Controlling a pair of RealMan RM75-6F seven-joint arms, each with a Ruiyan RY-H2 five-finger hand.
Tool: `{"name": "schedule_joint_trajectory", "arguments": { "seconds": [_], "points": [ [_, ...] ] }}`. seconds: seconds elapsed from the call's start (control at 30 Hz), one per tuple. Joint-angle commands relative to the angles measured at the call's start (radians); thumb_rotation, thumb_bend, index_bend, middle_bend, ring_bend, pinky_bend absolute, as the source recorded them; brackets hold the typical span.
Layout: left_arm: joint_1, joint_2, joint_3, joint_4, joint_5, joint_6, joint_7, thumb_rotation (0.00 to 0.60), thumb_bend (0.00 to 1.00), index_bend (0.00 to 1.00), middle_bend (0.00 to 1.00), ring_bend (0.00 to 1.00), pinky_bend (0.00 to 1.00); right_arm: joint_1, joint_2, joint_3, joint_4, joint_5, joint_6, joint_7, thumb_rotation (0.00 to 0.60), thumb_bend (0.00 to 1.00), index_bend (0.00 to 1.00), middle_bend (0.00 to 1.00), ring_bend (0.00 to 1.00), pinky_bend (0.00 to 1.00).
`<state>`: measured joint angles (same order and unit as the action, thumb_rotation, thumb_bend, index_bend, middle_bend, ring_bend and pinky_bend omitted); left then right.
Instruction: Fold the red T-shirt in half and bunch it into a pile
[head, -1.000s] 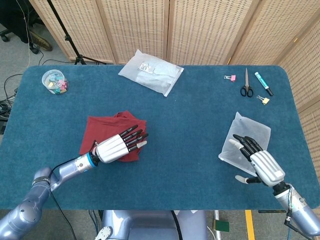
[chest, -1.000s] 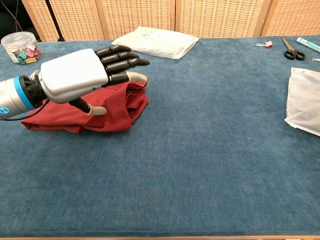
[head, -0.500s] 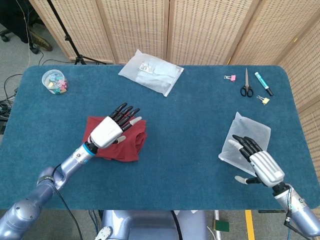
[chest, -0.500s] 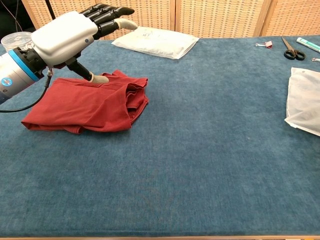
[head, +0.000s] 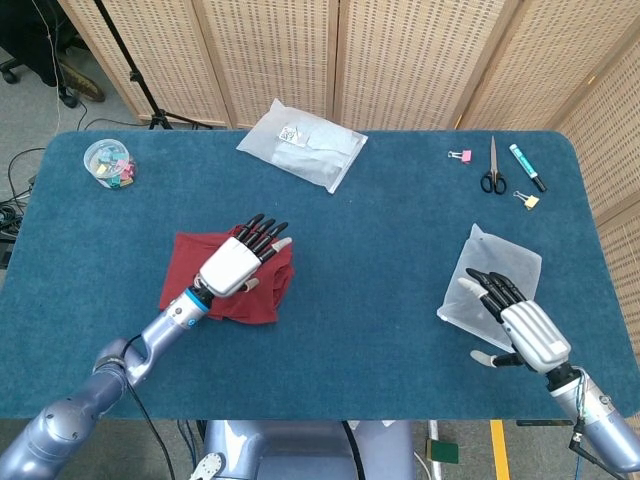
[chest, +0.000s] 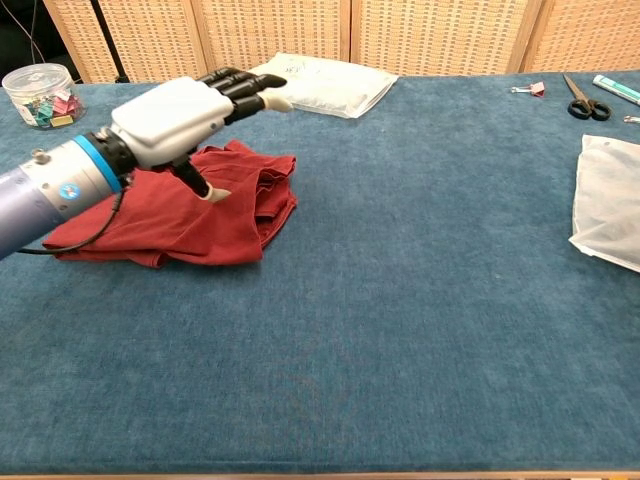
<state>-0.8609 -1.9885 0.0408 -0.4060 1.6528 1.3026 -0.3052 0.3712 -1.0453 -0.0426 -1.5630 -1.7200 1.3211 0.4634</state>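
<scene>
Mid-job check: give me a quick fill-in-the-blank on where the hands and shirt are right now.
1. The left hand hovers over the ____ T-shirt.
2. The right hand hovers over a clear plastic ____.
3. The scissors lie between a pink clip and a ____.

Missing words: red; bag; marker

1. Wide bare stretch of blue felt table (head: 380, 260) lies between the crumpled red T-shirt (head: 270, 290) and the flat clear plastic bag (head: 505, 262).
2. White padded mailer (chest: 325, 82) lies well behind the shirt.
3. Black-handled scissors (head: 492, 175) lie at the far right.
</scene>
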Motion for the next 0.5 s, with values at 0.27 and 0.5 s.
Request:
{"name": "schedule_joint_trajectory", "arguments": {
  "seconds": [0.27,0.5],
  "points": [
    [-0.060,-0.095,-0.022,0.056,-0.007,-0.059,0.038,0.600,0.10,0.00,0.00,0.00,0.00,0.002,0.004,0.000,0.008,0.001,0.001,0.024,0.600,0.00,0.00,0.00,0.00,0.00],
    [-0.064,-0.105,-0.029,0.072,-0.010,-0.037,0.031,0.600,0.11,0.00,0.00,0.00,0.00,0.001,0.004,-0.002,0.009,-0.002,0.003,0.028,0.600,0.00,0.00,0.00,0.00,0.00]
  ]
}}
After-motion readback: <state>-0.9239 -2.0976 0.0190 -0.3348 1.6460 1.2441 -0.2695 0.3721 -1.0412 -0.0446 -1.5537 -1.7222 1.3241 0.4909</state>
